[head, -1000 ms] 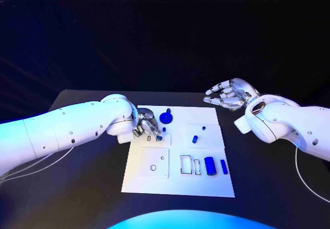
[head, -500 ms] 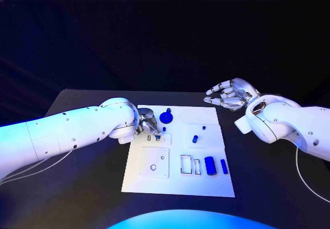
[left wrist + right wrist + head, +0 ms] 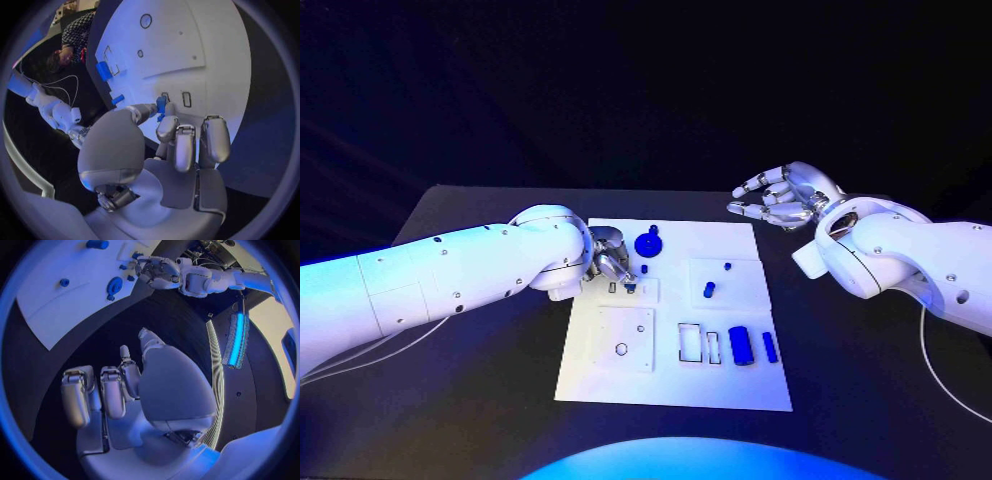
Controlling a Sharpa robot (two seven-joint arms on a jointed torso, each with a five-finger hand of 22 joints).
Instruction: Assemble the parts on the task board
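Observation:
The white task board (image 3: 733,390) lies mid-table. My left hand (image 3: 610,262) hangs over its left edge and pinches a small blue part (image 3: 161,105) between thumb and finger, just above two small rectangular slots (image 3: 186,99). A round blue part (image 3: 648,243) stands near the board's far edge, and a short blue piece (image 3: 708,291) lies mid-board. A blue block (image 3: 740,346) and a thin blue bar (image 3: 770,348) sit at the right, beside two empty outlined recesses (image 3: 689,343). My right hand (image 3: 783,200) hovers off the board's far right corner, fingers loosely curved and holding nothing.
A square white plate with a small hole (image 3: 625,340) sits on the board's near left. Black table (image 3: 473,400) surrounds the board on all sides. My right forearm (image 3: 906,260) lies along the table's right side.
My left hand has edged slightly farther along the board with the small blue part still pinched. My right hand has not moved.

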